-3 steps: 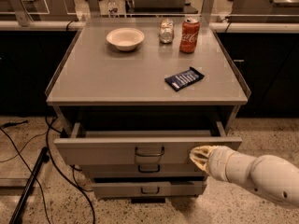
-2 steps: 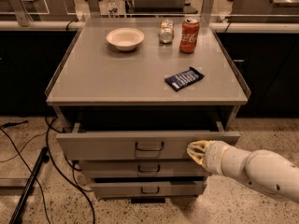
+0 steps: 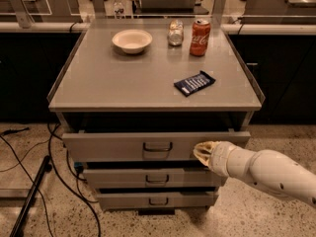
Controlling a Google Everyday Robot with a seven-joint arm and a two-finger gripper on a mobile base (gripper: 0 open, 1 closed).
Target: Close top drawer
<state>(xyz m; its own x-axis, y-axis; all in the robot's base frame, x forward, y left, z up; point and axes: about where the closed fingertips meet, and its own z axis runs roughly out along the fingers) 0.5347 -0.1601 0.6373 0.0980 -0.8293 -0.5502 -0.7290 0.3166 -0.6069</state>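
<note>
Gripper (image 3: 203,151) low at the near right, its tip against the front of the top drawer (image 3: 108,146), just right of the pull handle (image 3: 157,147). The gripper is shut. Nothing seen held. Drawer sits partway out, long axis left to right, dark gap above it. It lies straight beyond the gripper, so closing likely wants a push away, into the cabinet. Farther, on the cabinet top (image 3: 113,78): blue snack packet (image 3: 194,83), red soda can (image 3: 200,30), white bowl (image 3: 132,40).

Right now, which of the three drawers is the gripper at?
The top drawer, the widest one, standing open; the gripper is at its front's right side. Two shorter drawers lie below.
</note>
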